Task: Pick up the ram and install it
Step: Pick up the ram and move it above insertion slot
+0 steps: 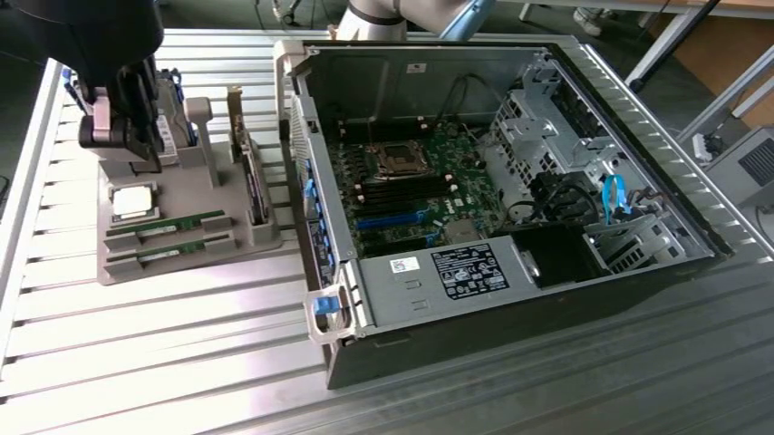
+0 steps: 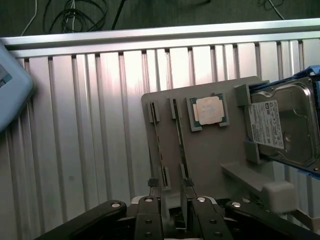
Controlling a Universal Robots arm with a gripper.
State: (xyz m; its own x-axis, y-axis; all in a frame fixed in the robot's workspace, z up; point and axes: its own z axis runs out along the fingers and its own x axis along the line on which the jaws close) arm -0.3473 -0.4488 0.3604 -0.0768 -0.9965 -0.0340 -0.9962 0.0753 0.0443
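Running lengthwise toward gripper (image 2: 170, 202): ram (image 2: 179, 135)

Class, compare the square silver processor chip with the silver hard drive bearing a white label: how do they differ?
The square silver processor chip is small; the silver hard drive is clearly larger and oblong. The hard drive carries a white printed label; the processor chip's top is bare metal with a green rim. Both are silver and sit on the grey holder.
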